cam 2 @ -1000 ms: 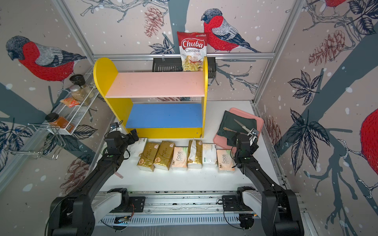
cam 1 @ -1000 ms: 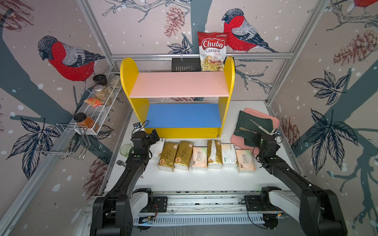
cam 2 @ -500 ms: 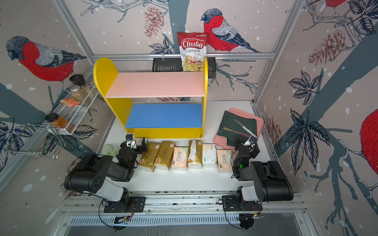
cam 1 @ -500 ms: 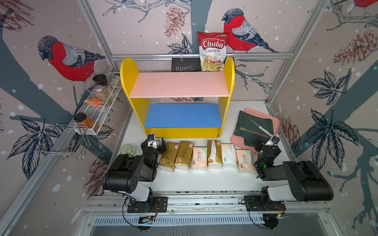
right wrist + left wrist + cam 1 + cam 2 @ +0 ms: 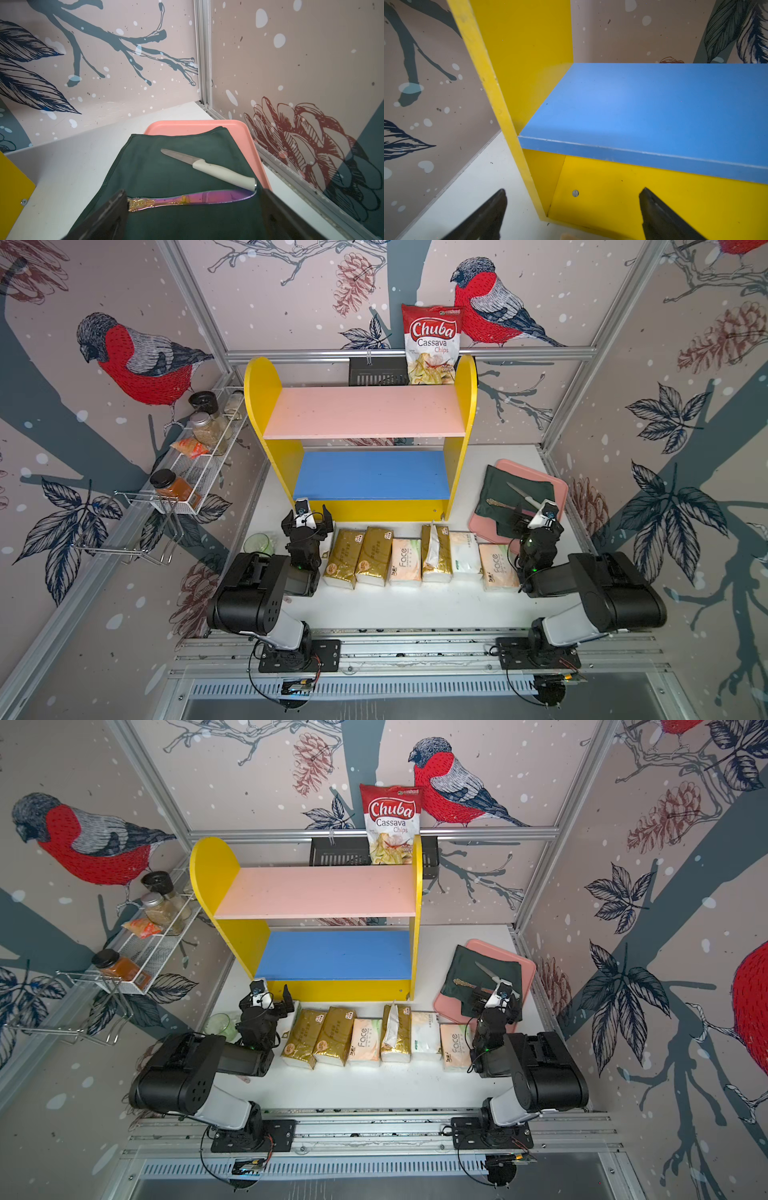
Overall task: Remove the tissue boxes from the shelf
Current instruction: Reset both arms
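Both arms have folded back low in frame, left gripper (image 5: 307,520) and right gripper (image 5: 534,521) empty, fingers spread. Tissue boxes (image 5: 419,558) line the table (image 5: 415,605) mid-frame. Beyond, the shelf (image 5: 365,414) stands bare, so the task looks finished.

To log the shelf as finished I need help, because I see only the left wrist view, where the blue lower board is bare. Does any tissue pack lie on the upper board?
Observer: No. The pink upper board of the shelf is bare in both top views.
Operator: Where are they, then?
Observer: Six tissue packs show in a row on the table, in front of the shelf.
Operator: And the arm I cannot see?
Observer: The right hand is open, holding nothing, above the dark cloth on the pink tray.
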Controlling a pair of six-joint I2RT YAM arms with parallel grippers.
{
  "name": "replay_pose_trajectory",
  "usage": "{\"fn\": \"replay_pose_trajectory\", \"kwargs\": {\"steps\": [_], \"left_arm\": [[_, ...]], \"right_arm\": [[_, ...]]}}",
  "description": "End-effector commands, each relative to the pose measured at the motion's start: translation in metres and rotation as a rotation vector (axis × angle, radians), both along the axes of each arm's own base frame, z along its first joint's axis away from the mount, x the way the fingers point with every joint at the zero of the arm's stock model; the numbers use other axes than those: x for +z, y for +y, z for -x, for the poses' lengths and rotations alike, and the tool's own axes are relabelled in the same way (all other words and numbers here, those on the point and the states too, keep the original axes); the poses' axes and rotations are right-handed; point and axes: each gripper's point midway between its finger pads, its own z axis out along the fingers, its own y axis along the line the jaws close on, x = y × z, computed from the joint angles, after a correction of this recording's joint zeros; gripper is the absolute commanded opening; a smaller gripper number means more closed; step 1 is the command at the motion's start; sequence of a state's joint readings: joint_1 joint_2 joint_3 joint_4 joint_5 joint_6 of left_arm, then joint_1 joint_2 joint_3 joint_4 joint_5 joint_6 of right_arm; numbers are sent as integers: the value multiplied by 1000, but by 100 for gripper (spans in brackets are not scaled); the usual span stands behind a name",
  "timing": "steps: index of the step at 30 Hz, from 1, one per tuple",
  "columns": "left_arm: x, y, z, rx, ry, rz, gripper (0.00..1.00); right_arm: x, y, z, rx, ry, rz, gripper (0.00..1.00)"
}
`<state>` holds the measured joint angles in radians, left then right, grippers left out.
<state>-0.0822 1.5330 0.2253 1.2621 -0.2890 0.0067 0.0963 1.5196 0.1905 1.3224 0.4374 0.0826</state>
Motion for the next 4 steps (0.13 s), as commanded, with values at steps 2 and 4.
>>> {"fn": "replay_pose_trajectory", "kwargs": {"steps": [2,4], "left_arm": [[3,2,-1,11,-11,7,98],[3,2,-1,10,-12,7,98]], "right_arm": [[-3,2,-5,37,17,-17,100],[-3,2,-4,37,16,-20,100]]}}
